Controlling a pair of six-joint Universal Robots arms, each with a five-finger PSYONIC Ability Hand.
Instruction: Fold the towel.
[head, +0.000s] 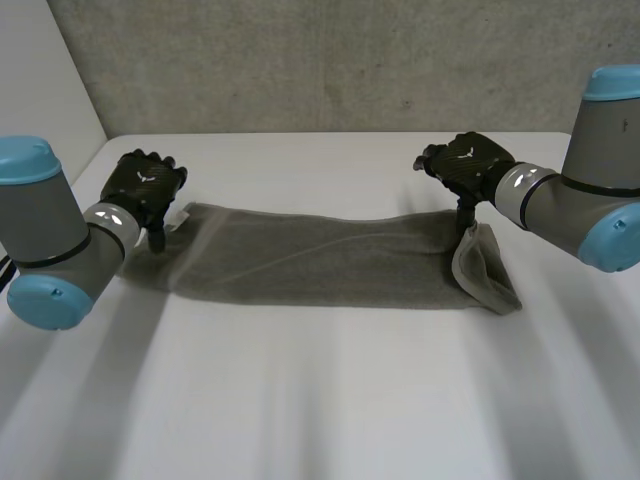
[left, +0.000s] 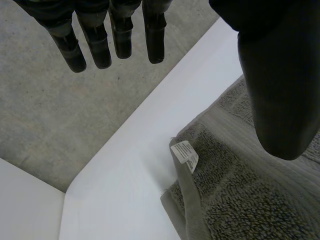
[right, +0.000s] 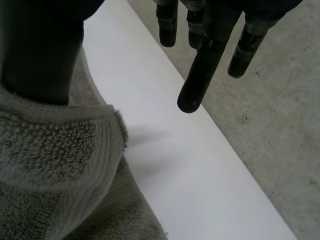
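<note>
Grey terry towel (head: 320, 265) lies flat mid-worktop (head: 320, 400) as a long narrow strip, looks doubled lengthwise. Its right end is flipped over into a rumpled lump. White label (left: 185, 155) at its far left corner. Over that corner the left hand (head: 145, 185): fingers straight, thumb apart, gripping nothing. At the far right corner the right hand (head: 468, 165): thumb down in the pile, possibly pressing, fingers straight and clear.

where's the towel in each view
Head view: towel stretched across the table between left hand and right hand.
Left wrist view: its labelled corner below the thumb.
Right wrist view: its bunched end under the thumb.
Shared landmark: the table's edge, grey concrete beyond.
</note>
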